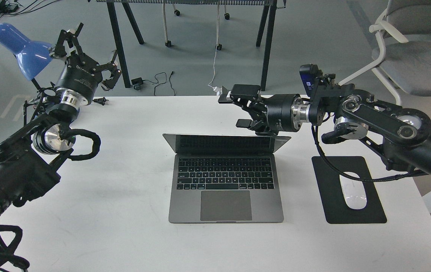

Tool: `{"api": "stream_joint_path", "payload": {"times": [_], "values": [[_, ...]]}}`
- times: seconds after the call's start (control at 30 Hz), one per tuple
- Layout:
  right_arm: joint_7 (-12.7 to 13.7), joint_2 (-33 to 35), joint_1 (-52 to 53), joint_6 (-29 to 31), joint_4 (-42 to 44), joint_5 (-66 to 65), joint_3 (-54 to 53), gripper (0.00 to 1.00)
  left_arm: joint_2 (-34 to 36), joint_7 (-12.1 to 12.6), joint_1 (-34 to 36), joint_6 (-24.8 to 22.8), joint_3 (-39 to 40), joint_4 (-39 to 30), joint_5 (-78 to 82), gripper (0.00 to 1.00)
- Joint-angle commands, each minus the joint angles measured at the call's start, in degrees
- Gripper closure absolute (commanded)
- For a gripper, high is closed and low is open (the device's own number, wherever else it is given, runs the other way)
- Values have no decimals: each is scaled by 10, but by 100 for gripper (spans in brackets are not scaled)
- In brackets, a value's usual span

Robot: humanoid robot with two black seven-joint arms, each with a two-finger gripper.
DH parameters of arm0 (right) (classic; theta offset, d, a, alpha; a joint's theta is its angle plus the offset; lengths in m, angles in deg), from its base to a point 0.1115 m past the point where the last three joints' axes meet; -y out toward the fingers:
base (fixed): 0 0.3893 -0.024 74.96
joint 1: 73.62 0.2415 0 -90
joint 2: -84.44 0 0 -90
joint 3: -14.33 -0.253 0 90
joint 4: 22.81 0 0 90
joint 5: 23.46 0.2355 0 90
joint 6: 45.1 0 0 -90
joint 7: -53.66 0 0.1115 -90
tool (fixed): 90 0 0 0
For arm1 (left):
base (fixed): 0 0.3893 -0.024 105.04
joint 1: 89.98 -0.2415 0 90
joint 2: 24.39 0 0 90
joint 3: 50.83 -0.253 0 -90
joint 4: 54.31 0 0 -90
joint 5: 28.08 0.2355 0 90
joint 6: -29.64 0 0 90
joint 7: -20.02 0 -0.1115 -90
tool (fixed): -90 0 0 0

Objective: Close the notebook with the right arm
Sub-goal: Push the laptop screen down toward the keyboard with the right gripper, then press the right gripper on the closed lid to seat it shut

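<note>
Reaching right gripper (243, 109), fingers spread, hovers behind notebook (225, 177) lid's far right edge. Notebook sits open at table (125, 226) centre, screen roughly upright. Closing apparently not begun; lid push left. Left gripper (87, 53) spread, far left, idle.

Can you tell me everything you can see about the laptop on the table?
The laptop is slim, grey and metal-looking, lying open on the white table with its keyboard side toward the camera. It has black keys, a big grey trackpad and a dark screen that is switched off. The lid stands roughly upright, so the screen looks like a thin strip. The right end effector hovers just behind the lid's right corner; whether it touches is unclear. A black mouse pad lies to its right, apart.
</note>
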Motion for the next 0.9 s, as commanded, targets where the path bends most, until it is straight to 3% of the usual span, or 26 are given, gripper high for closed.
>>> {"api": "stream_joint_path", "payload": {"times": [0.0,0.87], "values": [[0,0,-18,0,-18,1,2,0,0,0,0,0,0,1,0,0],[0,-1,-153,0,-42,-2,35,0,0,0,0,0,-1,1,0,0]]}}
